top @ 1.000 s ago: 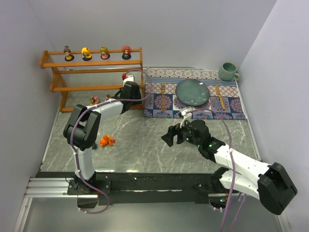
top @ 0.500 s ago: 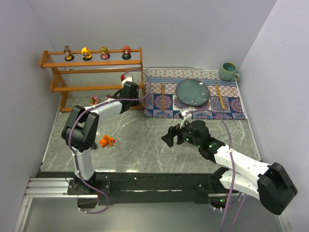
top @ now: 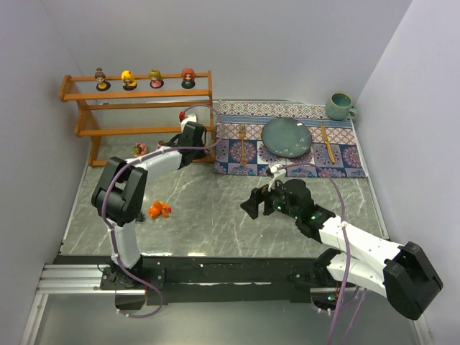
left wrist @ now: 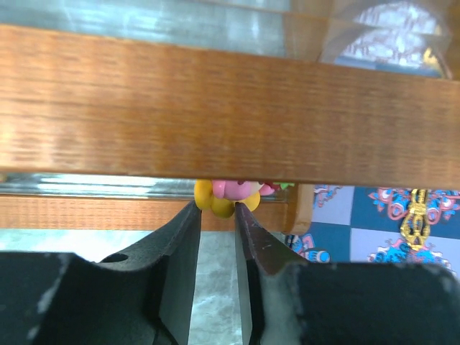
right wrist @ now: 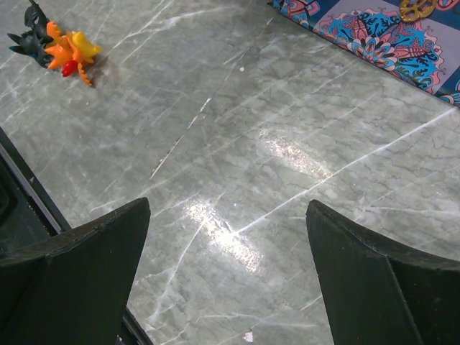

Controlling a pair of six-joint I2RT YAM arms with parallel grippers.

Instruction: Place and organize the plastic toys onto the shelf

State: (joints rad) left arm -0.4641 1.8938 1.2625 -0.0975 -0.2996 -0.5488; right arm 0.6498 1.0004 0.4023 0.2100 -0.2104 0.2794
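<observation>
The shelf (top: 136, 93) stands at the back left with four big-headed dolls (top: 129, 79) on its top tier. My left gripper (top: 188, 121) reaches to the shelf's right end. In the left wrist view a shelf rail (left wrist: 215, 108) fills the upper half. Just under it my left gripper (left wrist: 217, 207) is closing on a pink and yellow toy (left wrist: 228, 192) at its fingertips. An orange creature (top: 159, 210) (right wrist: 72, 50) lies on the table beside a dark one (right wrist: 29, 36). A pink toy (top: 139, 149) sits by the shelf's foot. My right gripper (top: 253, 203) (right wrist: 226, 208) hangs open over bare marble.
A patterned placemat (top: 287, 154) at the back right carries a teal plate (top: 286, 136), a fork (top: 243, 144) and another utensil (top: 327, 142). A teal mug (top: 338, 106) stands in the far right corner. Walls close in left, back and right.
My left gripper's jaws have drawn in around the pink and yellow toy, and its wrist shifted slightly. The right arm has not moved.
</observation>
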